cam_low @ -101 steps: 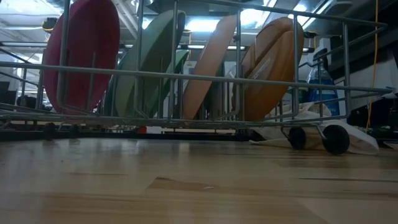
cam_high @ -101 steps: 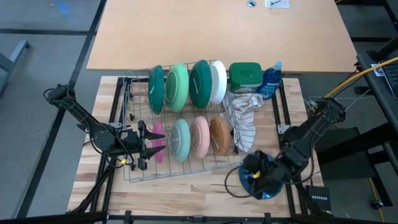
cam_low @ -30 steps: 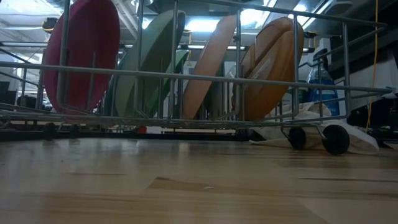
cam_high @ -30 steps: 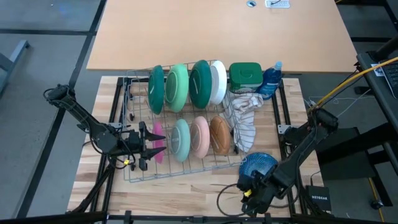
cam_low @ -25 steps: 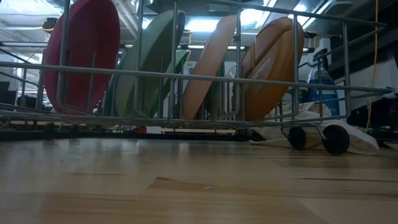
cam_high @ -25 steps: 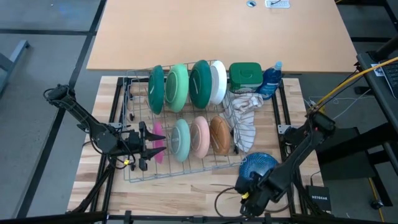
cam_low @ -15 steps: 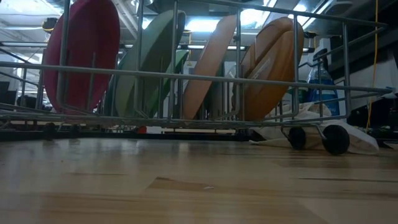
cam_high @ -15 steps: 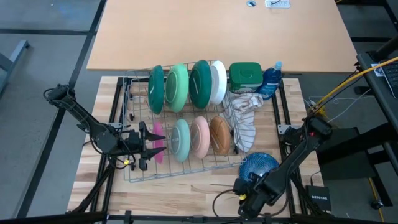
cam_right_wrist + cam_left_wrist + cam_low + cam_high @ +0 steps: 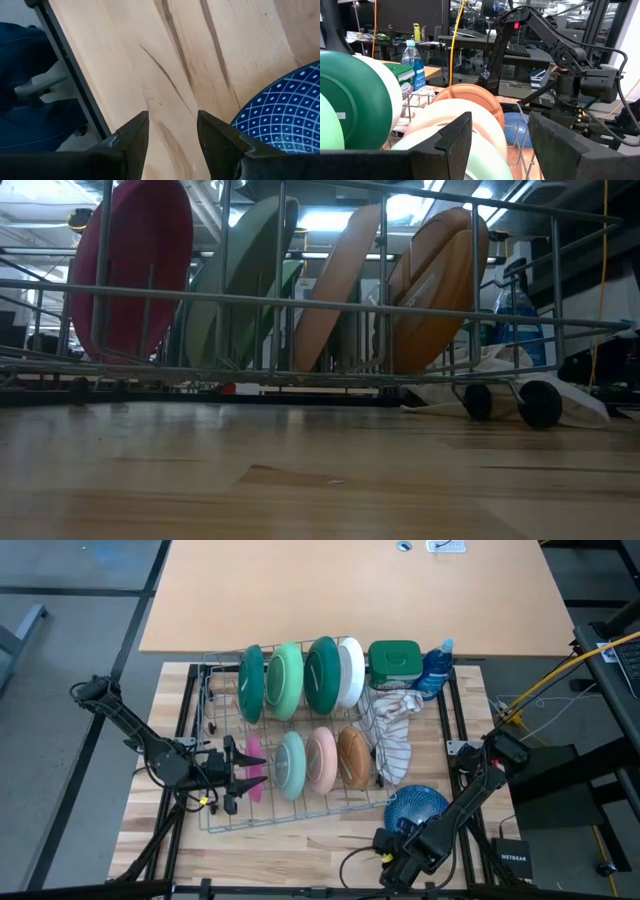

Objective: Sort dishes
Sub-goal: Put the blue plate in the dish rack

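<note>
Currently the navy plate (image 9: 416, 807) lies flat on the table at 5 o'clock of the rack (image 9: 215, 822), apparently set aside. Right gripper (image 9: 393, 863) hovers beside it, jaws spread, empty. Left gripper (image 9: 243, 772), jaws spread, waits at the rack's 9 o'clock, near the pink plate (image 9: 253, 772).

Wire rack (image 9: 220, 825), green tub (image 9: 394, 661), possibly soap bottle (image 9: 437, 667).

Thin metal wire rack (image 9: 300, 808), grained pale wood table (image 9: 330, 830), glossy dotted navy plate (image 9: 415, 805).
</note>
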Action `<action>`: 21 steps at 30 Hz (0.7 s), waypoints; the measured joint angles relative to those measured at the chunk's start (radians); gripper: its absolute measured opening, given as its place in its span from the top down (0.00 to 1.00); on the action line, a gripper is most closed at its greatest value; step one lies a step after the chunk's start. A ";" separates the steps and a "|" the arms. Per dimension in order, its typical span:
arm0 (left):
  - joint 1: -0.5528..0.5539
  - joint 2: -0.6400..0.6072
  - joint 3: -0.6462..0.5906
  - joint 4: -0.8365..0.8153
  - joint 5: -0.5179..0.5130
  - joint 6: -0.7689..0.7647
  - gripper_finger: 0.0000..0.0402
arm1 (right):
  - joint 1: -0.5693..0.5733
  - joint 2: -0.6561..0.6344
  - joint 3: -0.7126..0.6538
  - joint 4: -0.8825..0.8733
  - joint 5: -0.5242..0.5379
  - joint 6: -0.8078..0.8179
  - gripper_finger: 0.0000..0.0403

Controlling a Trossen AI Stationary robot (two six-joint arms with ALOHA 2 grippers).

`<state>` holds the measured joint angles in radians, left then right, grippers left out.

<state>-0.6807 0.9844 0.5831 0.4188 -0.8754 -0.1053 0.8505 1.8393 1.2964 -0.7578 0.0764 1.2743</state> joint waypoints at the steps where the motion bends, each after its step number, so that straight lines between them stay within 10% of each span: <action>1: 0.000 0.000 0.000 -0.001 0.000 0.000 0.54 | 0.000 0.000 0.000 0.000 0.005 0.000 0.58; 21: 0.000 0.000 0.000 -0.020 0.000 -0.019 0.54 | 0.000 0.000 0.000 -0.011 0.070 0.002 0.58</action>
<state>-0.6807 0.9844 0.5831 0.3992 -0.8753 -0.1238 0.8505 1.8393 1.2964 -0.7692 0.1464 1.2758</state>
